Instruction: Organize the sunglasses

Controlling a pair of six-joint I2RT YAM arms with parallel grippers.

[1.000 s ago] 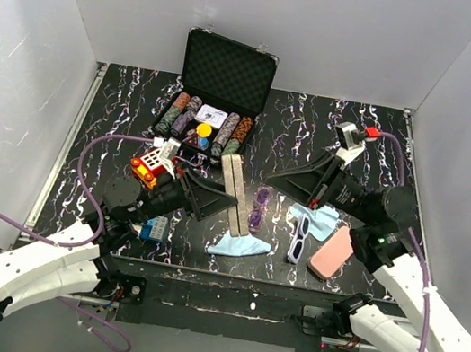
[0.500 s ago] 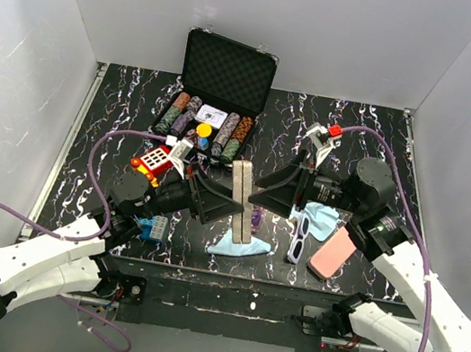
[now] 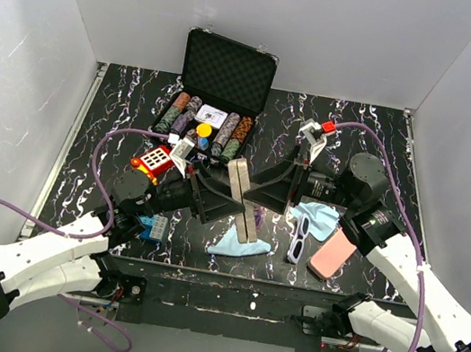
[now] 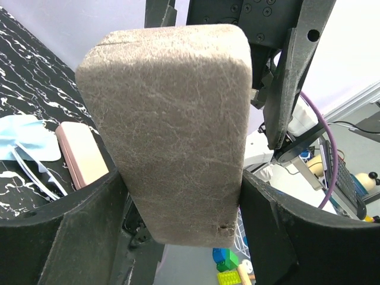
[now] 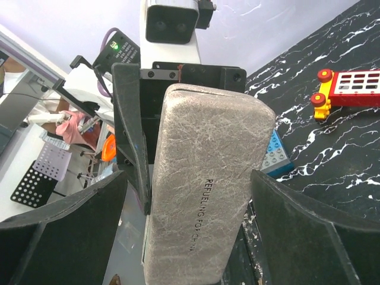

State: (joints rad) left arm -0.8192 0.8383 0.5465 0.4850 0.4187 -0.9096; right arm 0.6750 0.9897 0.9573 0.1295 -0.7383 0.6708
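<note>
A grey-brown case [image 3: 241,197] hangs above the table middle, and my left gripper [image 3: 216,196] is shut on its near end. In the left wrist view the case [image 4: 172,136] fills the space between both fingers of that gripper [image 4: 181,184]. My right gripper [image 3: 257,195] stands open around the case's other end; in the right wrist view the case [image 5: 208,196] has a gap to only the left finger of that gripper [image 5: 190,214]. The white-framed sunglasses [image 3: 298,237] lie on the table to the right. The purple sunglasses are partly hidden behind the grippers.
A pink case [image 3: 331,253] lies beside the white pair. Light blue cloths lie at front centre [image 3: 239,248] and right [image 3: 317,218]. An open poker chip case [image 3: 223,92] stands at the back. A red toy [image 3: 154,162] and a blue brick [image 3: 153,227] lie left.
My right gripper has swung left and opened wide, now straddling the grey-brown case. The left gripper has kept its hold and shifted the case slightly right.
</note>
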